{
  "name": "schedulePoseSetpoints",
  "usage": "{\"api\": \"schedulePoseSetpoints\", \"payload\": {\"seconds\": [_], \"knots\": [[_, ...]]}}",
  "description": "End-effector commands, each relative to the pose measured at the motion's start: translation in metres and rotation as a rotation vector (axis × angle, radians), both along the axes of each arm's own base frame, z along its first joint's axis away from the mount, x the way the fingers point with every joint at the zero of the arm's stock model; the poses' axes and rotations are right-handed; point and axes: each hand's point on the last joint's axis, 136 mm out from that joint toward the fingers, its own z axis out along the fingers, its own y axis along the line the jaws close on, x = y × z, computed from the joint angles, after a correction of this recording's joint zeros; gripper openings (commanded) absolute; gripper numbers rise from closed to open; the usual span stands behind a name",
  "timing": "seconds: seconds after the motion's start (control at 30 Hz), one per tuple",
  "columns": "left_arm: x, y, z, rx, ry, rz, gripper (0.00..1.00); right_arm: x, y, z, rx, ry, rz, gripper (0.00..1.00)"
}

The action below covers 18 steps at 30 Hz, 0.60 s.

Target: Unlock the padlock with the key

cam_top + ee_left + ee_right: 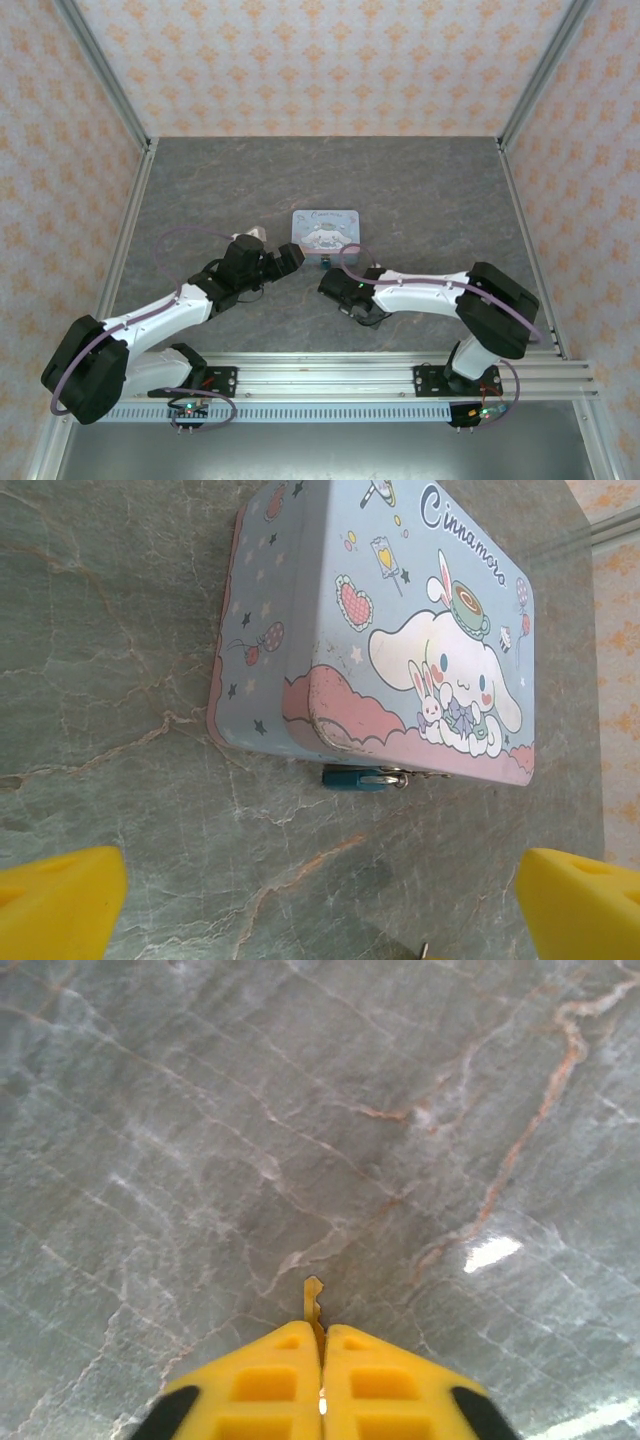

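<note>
From above: the tin (323,227) sits mid-table (420,190), lid up. The left gripper (291,258) hovers high just off the tin's near-left corner, and the right gripper (329,284) sits near the tin's front edge, a little toward us. The two grippers are close to each other but apart.

Left wrist now: yellow fingers (55,900) spread wide at the bottom corners, nothing between them but marble. Ahead lies the pastel-blue tin, a white long-eared cartoon dog on the lid, and curly script reading "Cinnamoro". There's the padlock (355,776), teal, hanging at the tin's front clasp and resting against the tabletop, right under the lid's pink edge.

Right wrist: fingers pressed tightly together, and pinched between them is the key (313,1300). Its thin notched tip pokes out past the fingertips, pointing forward over bare marble. No writing can be read on the key.
</note>
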Motion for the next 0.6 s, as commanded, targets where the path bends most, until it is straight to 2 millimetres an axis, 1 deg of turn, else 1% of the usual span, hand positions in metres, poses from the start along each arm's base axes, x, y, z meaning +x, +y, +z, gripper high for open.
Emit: {"api": "schedulePoseSetpoints", "payload": {"seconds": [0.0,0.1,0.27,0.43,0.57], "knots": [[-0.003,-0.002,-0.003,0.018,0.021,-0.014,1.0,0.006,0.018,-0.008,0.089,-0.041,0.012,0.0],[-0.003,-0.001,-0.002,0.028,0.025,-0.015,1.0,0.012,0.015,0.0,0.141,-0.118,0.013,0.0],[-0.001,-0.002,0.004,0.013,0.026,-0.002,1.0,0.025,0.008,0.021,0.264,-0.238,0.015,0.0],[0.001,-0.015,0.013,-0.069,0.03,-0.014,1.0,0.039,-0.001,0.057,0.356,-0.342,0.036,0.0],[0.003,-0.026,0.02,-0.146,0.038,0.011,0.99,0.049,-0.005,0.087,0.423,-0.417,0.045,0.0]]}}
